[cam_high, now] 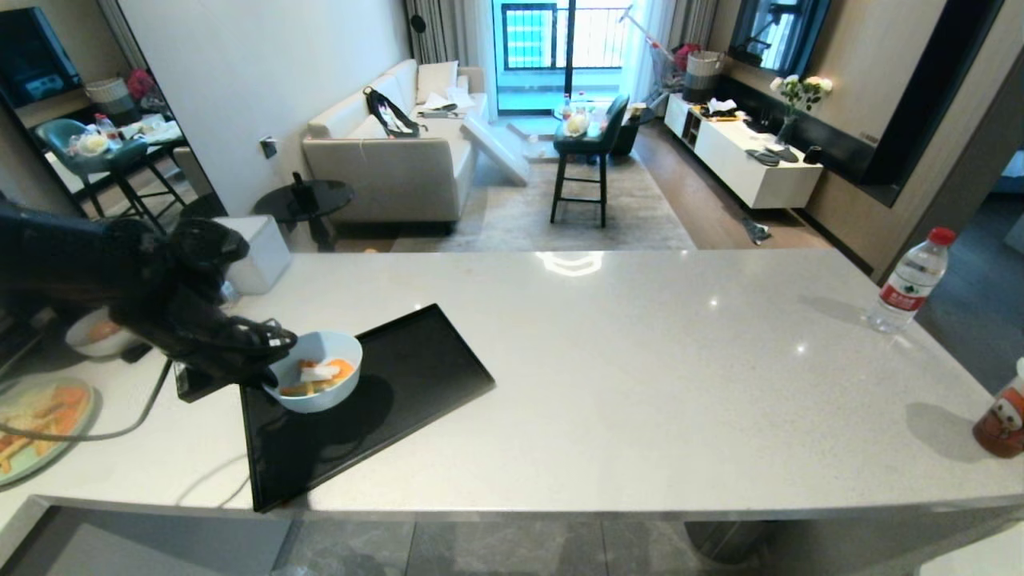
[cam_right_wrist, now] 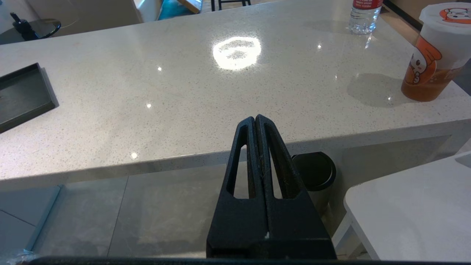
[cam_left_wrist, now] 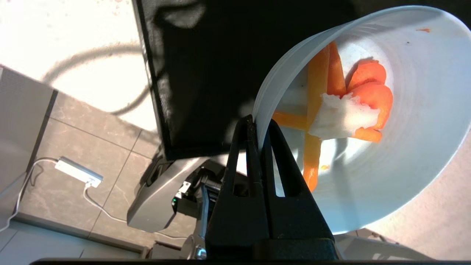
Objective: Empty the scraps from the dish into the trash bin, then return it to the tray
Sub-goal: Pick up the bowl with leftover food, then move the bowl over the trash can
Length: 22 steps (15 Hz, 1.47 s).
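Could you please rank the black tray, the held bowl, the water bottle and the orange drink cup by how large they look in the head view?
1. black tray, clearly largest
2. bowl
3. water bottle
4. orange drink cup, cut off by the picture's edge, so its rank is unsure

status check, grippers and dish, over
Left gripper shut on dish rim, above tray. Scraps inside. Right gripper shut, empty, short of counter edge. Trash bin seen.
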### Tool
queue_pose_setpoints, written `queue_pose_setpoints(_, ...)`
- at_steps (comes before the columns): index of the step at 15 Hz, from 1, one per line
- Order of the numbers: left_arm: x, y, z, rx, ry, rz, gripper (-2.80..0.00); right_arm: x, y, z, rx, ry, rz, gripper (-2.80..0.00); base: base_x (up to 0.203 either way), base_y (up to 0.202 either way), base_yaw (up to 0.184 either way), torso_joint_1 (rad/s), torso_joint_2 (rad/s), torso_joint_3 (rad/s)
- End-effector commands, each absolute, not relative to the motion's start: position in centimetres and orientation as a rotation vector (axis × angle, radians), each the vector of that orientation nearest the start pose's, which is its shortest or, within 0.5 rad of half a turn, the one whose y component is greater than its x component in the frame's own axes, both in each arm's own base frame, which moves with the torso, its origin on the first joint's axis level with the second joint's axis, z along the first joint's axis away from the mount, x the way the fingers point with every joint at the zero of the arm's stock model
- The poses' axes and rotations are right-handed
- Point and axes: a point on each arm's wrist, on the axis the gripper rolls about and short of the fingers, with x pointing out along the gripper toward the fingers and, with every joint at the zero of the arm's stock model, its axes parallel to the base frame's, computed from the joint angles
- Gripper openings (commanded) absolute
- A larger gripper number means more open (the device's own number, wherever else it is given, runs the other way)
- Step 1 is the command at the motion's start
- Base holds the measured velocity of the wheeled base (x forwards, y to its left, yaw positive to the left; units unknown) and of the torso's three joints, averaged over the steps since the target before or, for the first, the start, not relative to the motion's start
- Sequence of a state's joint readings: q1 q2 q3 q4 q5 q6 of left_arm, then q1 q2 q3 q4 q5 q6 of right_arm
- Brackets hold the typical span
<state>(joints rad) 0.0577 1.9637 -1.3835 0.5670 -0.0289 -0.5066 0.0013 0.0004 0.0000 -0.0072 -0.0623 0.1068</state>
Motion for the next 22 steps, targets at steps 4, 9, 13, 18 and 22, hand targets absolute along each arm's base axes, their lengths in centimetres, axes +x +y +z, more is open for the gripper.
queue_pose_setpoints(4,28.3,2.8,17.4,-0.523,1.091,0.345,-2.8,-2.3,-0.1,7.6,0.108,-0.011,-0.061,-2.8,0.0,0.0,0.0,0.0,0.0,0.0)
queue_pose_setpoints(9,21.2,3.1,17.4,-0.5,1.105,0.355,-2.8,-2.3,-0.1,7.6,0.108,-0.011,-0.061,-2.8,0.0,0.0,0.0,0.0,0.0,0.0)
queue_pose_setpoints(13,17.5,2.5,17.4,-0.489,1.086,0.343,-2.8,-2.3,-0.1,7.6,0.108,-0.011,-0.061,-2.8,0.0,0.0,0.0,0.0,0.0,0.0)
queue_pose_setpoints(18,14.0,2.0,17.4,-0.493,1.087,0.332,-2.8,-2.3,-0.1,7.6,0.108,-0.011,-0.061,-2.8,0.0,0.0,0.0,0.0,0.0,0.0)
queue_pose_setpoints(22,12.7,1.8,16.7,-0.494,1.105,0.331,-2.8,-2.3,-0.1,7.6,0.108,-0.011,-0.061,-2.8,0.0,0.0,0.0,0.0,0.0,0.0)
